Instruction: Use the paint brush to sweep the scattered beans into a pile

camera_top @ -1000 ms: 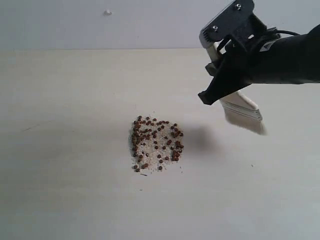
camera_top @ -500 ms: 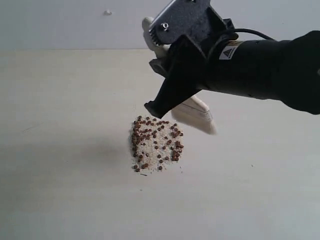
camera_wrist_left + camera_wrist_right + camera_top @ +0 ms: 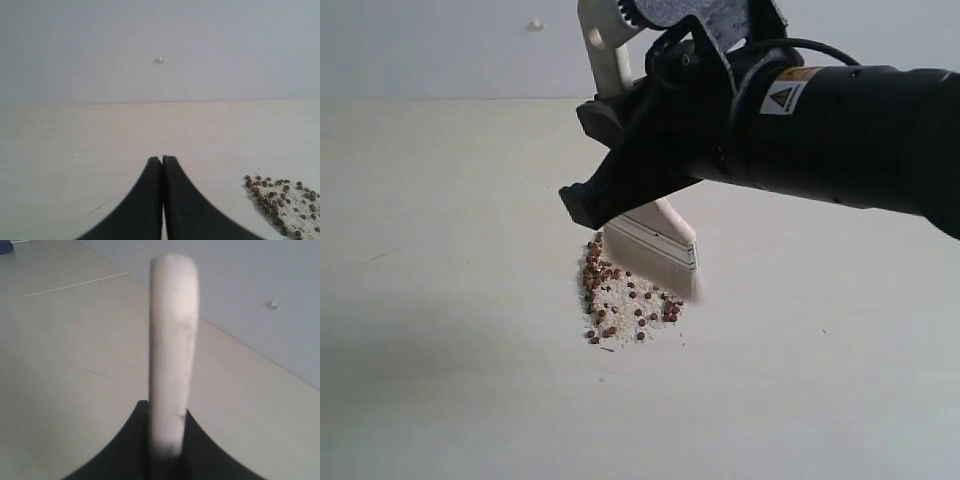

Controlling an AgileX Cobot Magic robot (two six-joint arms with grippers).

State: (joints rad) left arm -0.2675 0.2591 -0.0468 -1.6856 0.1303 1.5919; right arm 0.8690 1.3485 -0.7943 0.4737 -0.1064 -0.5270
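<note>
The beans [image 3: 620,300], tiny reddish-brown ones mixed with whitish crumbs, lie in a loose pile on the pale table [image 3: 440,300]. My right gripper [image 3: 595,160] reaches across the middle, shut on the pale handle of the paint brush [image 3: 655,255]. The off-white bristles point down over the pile's upper right part and hide some beans; they do not touch the table. In the right wrist view the handle [image 3: 170,340] sticks out past the gripper [image 3: 167,412]. My left gripper [image 3: 162,159] is shut and holds nothing, with the beans [image 3: 280,200] off to one side. It does not show in the exterior view.
A grey wall [image 3: 440,50] rises behind the table, with a lone white speck [image 3: 535,24] on it. A faint dark scratch [image 3: 385,255] marks the table to the left of the pile. The black right arm [image 3: 840,140] spans the upper right.
The right arm has swung left with the brush and tilted it. The bristles moved from right of the pile to above its upper right part. The pile looks the same.
</note>
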